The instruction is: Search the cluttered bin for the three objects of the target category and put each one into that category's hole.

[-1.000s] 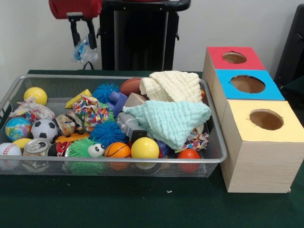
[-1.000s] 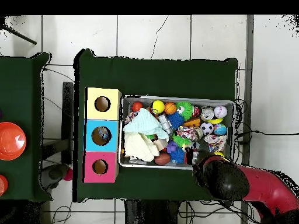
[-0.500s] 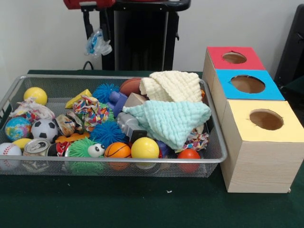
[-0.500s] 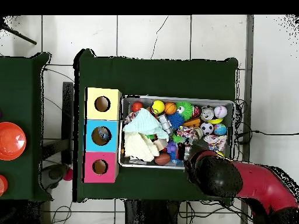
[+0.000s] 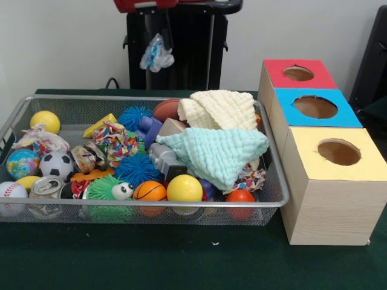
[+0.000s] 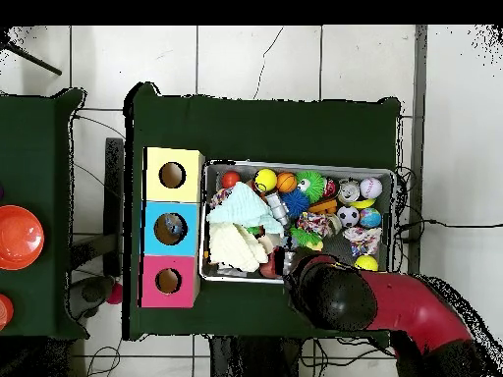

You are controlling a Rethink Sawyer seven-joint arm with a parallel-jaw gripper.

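Green cloth covers the bench (image 5: 181,266); on it sit the silver wire-mesh bin (image 5: 275,181) and the wooden three-hole box (image 5: 326,199) to its right. High above the bin's far side, the pincer (image 5: 158,43) pinches a crumpled clear plastic wrapper (image 5: 156,55), seemingly light, limp and slippery, best gripped by its bunched top.

We see the arm (image 5: 147,4) cut off by the front view's top edge, only its red underside showing. The gripper (image 5: 156,42) blends into the dark stand behind, so we cannot tell how its fingers stand. A crumpled clear bag (image 5: 156,54) hangs there; what it holds is too small to tell. From overhead the arm's head (image 6: 334,295) hides the bin's (image 6: 395,211) near edge. The cloths (image 5: 214,148) cover whatever lies under them.
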